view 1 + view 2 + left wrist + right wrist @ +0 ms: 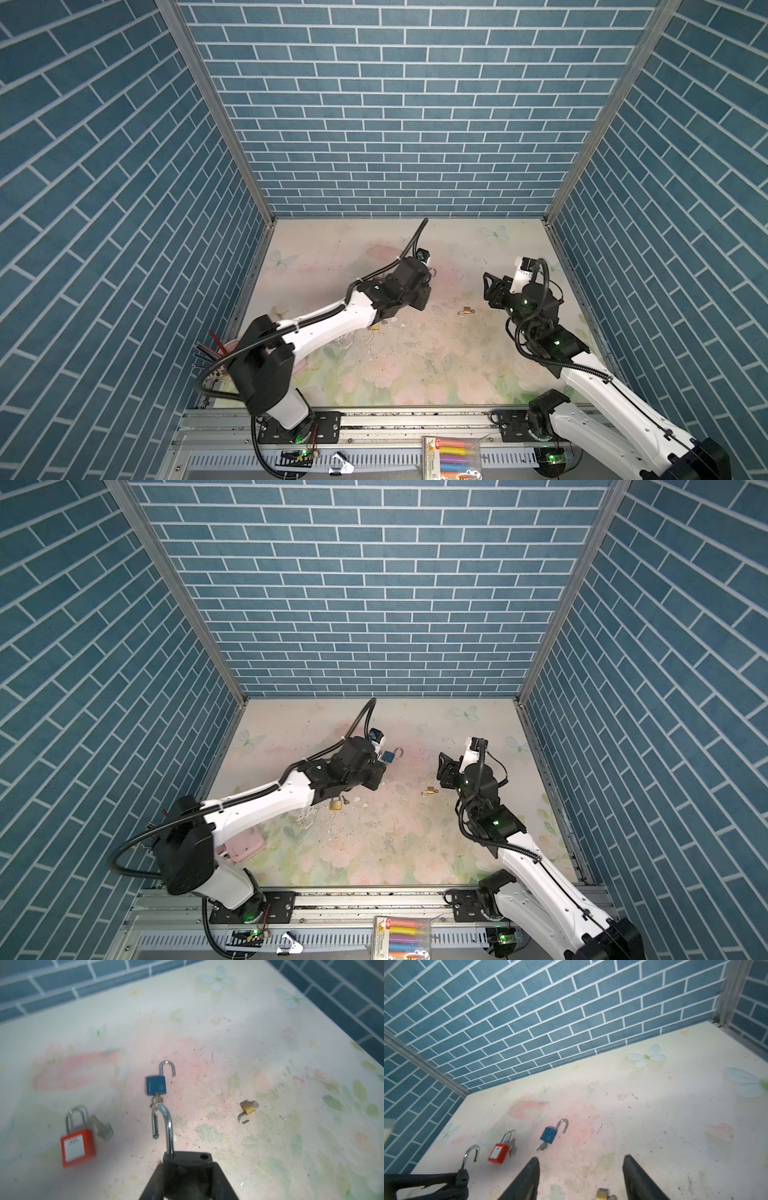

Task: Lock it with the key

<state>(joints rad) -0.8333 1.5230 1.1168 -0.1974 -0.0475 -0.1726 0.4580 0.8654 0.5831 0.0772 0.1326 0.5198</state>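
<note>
- While its silver shackle stands swung open, the black-bodied padlock is clamped by its body in the left pincer, left of the middle of the floral counter.
- Spread wide and empty, the right pincer hangs over the right side.
- Just beyond the left pincer lies a blue padlock, shackle open, with a silver key in its base.
- Between the pincers lies a small brass padlock, open.
- Near the blue one lies a red plastic padlock, shackle shut.
</note>
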